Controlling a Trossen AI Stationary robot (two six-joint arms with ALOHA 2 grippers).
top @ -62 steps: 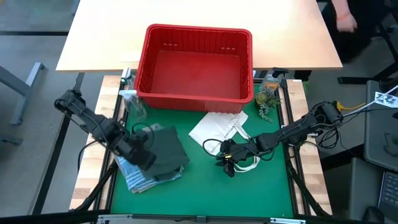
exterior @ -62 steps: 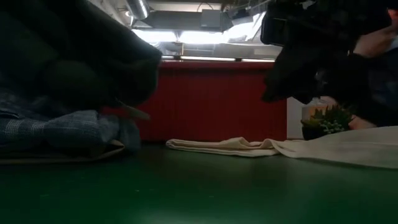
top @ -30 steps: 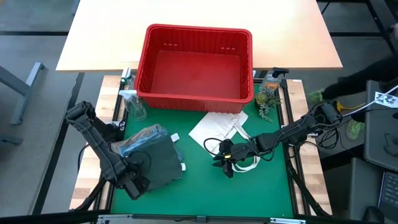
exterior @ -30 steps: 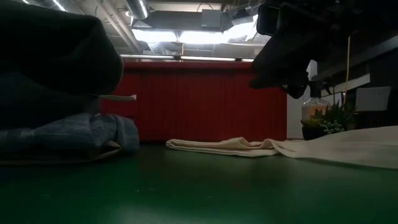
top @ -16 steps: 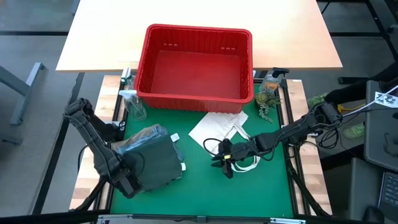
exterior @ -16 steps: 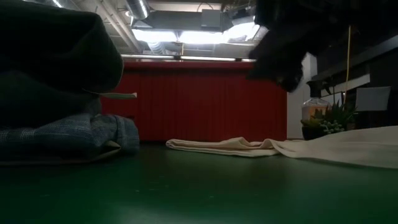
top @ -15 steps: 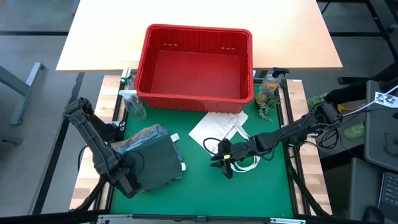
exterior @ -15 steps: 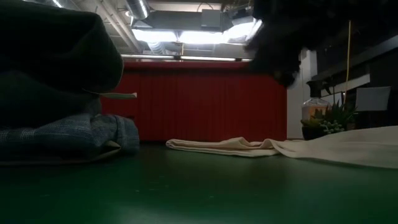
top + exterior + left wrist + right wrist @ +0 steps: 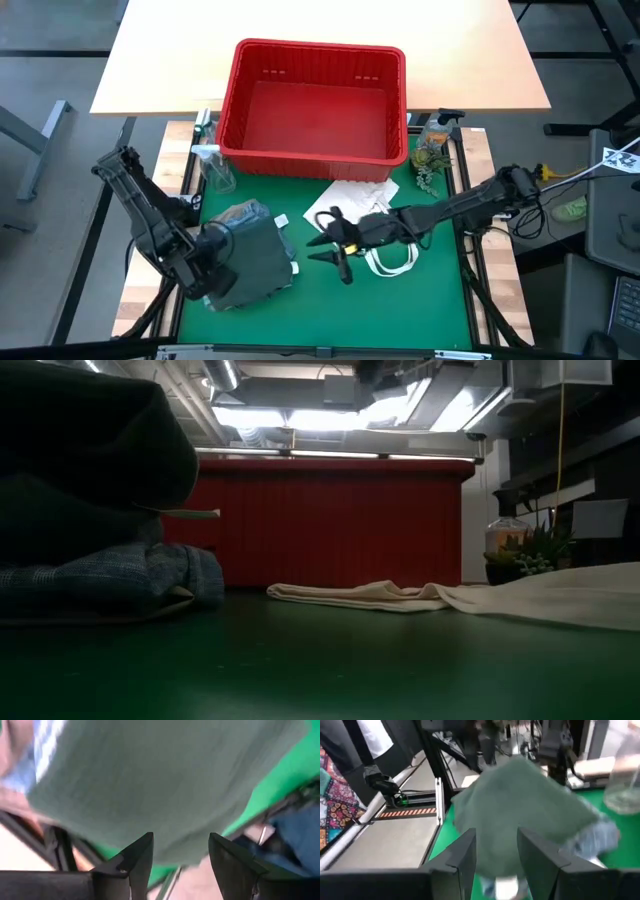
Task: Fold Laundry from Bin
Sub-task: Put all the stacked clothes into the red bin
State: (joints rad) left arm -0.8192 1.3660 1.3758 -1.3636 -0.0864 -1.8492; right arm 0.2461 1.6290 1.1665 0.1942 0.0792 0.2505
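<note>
Green garment (image 9: 255,262) beyond (open) jaws

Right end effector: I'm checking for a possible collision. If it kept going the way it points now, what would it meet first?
Probably the folded dark green garment on the stack at the table's left. The right end effector, open and empty, points that way, with only bare green mat between. Its height above the mat is unclear.
</note>
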